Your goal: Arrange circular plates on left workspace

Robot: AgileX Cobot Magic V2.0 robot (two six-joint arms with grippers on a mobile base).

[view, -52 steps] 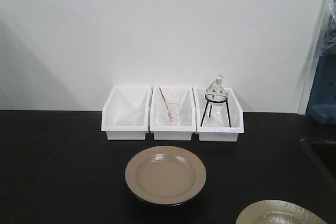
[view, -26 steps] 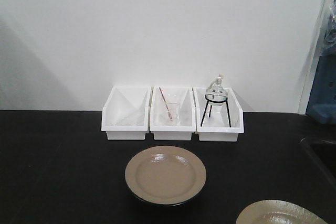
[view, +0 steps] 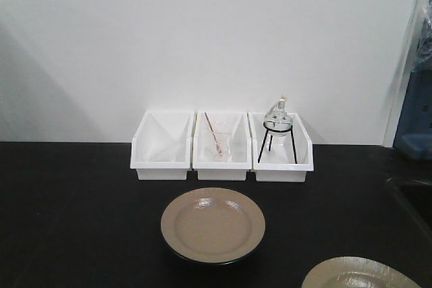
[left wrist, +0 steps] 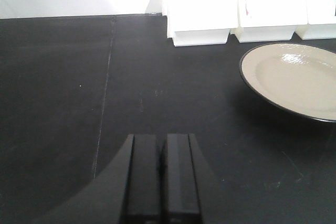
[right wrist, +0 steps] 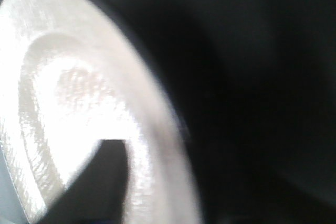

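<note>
One circular plate, beige with a dark rim, lies flat on the black countertop in front of the white bins. It also shows at the right of the left wrist view. My left gripper is shut and empty, well above bare countertop to the left of that plate. A second circular plate is cut off at the bottom right of the front view. In the right wrist view it fills the left side. My right gripper grips its rim, with one dark finger on the top face and the other hidden.
Three white bins stand in a row at the wall: an empty one, one with a glass beaker and rod, and one with a flask on a black tripod. A recessed sink lies at the far right.
The plate at the bottom right has shifted slightly to the left. The centre plate and the bins have not moved.
</note>
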